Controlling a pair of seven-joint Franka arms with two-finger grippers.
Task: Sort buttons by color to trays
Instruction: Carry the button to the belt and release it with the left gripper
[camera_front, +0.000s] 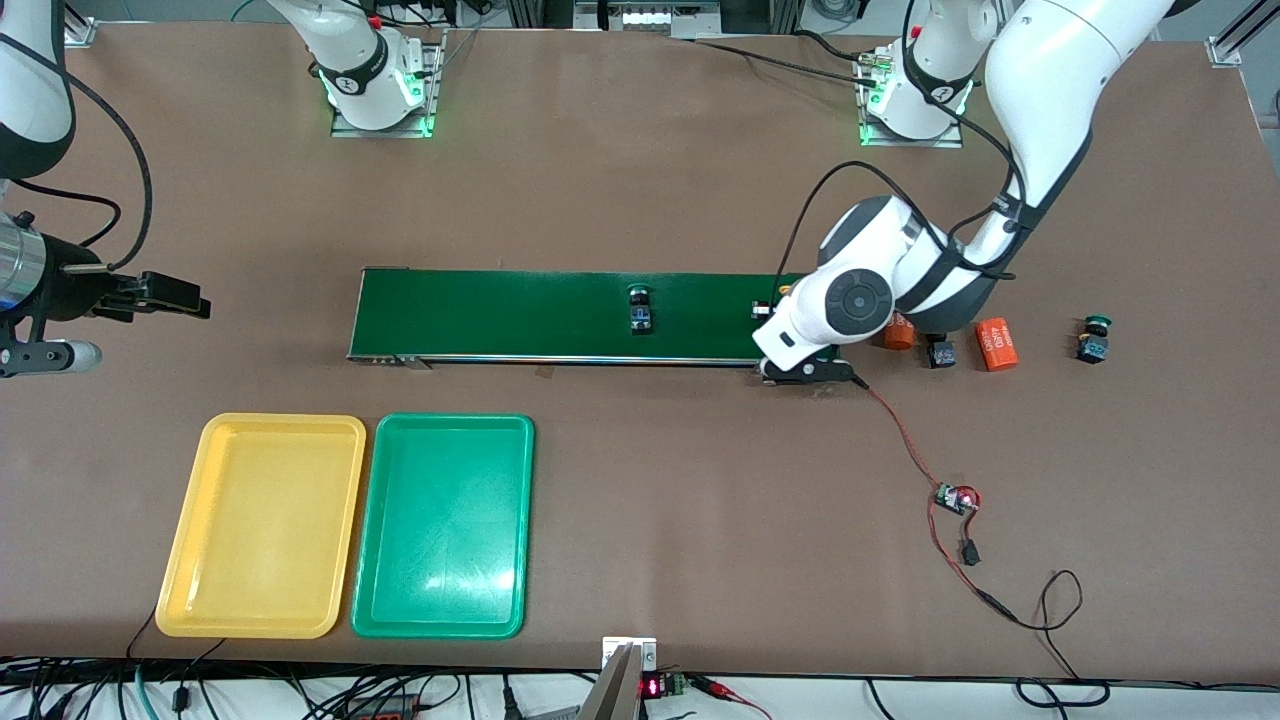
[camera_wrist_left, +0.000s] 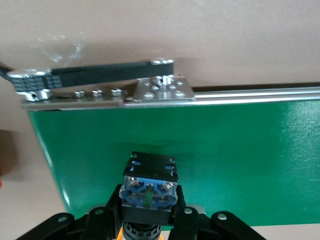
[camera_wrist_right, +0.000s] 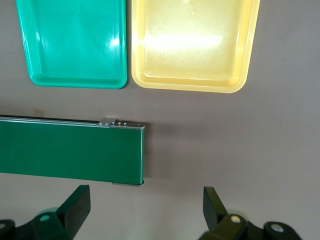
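Observation:
My left gripper (camera_wrist_left: 149, 202) is shut on a button (camera_wrist_left: 149, 186) with a black-and-blue body and a yellow-orange cap, just above the conveyor belt's (camera_wrist_left: 200, 150) end toward the left arm. In the front view this gripper (camera_front: 775, 305) is mostly hidden under its wrist. Another button (camera_front: 640, 308) lies on the belt's middle. On the table off the belt's end are a button (camera_front: 940, 352) whose cap the arm hides and a green-capped button (camera_front: 1095, 338). The yellow tray (camera_front: 260, 525) and the green tray (camera_front: 443, 525) lie side by side, nearer the camera. My right gripper (camera_front: 185, 297) waits open, off the belt's other end.
Two orange things (camera_front: 898, 332) (camera_front: 997, 343) lie among the loose buttons. A small circuit board (camera_front: 955, 497) on red wire lies nearer the camera than they do. From the right wrist I see both trays (camera_wrist_right: 75, 45) (camera_wrist_right: 195, 45) and the belt's end (camera_wrist_right: 100, 150).

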